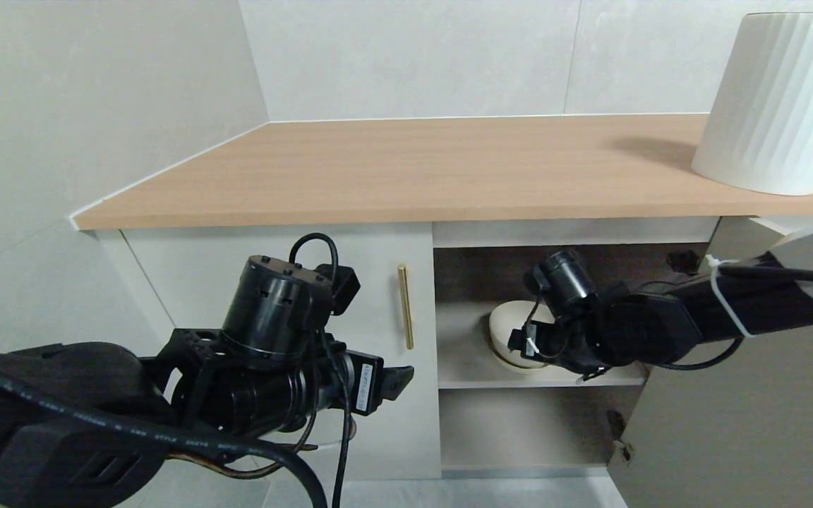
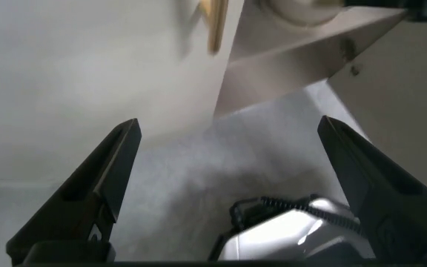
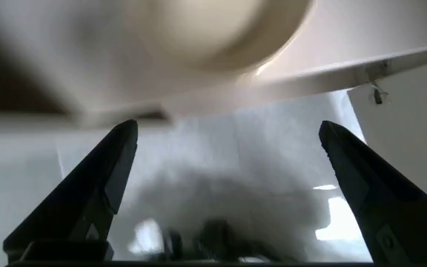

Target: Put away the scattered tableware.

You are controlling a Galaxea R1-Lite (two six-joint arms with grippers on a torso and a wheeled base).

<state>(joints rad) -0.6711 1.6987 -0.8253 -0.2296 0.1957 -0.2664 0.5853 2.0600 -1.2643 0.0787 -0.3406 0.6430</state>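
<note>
A cream bowl [image 1: 507, 330] stands on the middle shelf [image 1: 466, 370] of the open cabinet; in the right wrist view the bowl [image 3: 213, 30] rests on the shelf's pale board. My right gripper [image 3: 228, 130] is open and empty at the shelf's front edge, close to the bowl and apart from it. My left gripper [image 2: 228, 127] is also open and empty, held low in front of the shut left cabinet door [image 1: 272, 247], with the floor beyond its fingers.
The right cabinet door [image 1: 745, 423] stands swung open beside my right arm. A gold handle [image 1: 405, 307] is on the shut door. A white ribbed cylinder [image 1: 777, 106] sits at the right end of the wooden countertop [image 1: 413, 169]. The lower shelf [image 1: 519, 430] is bare.
</note>
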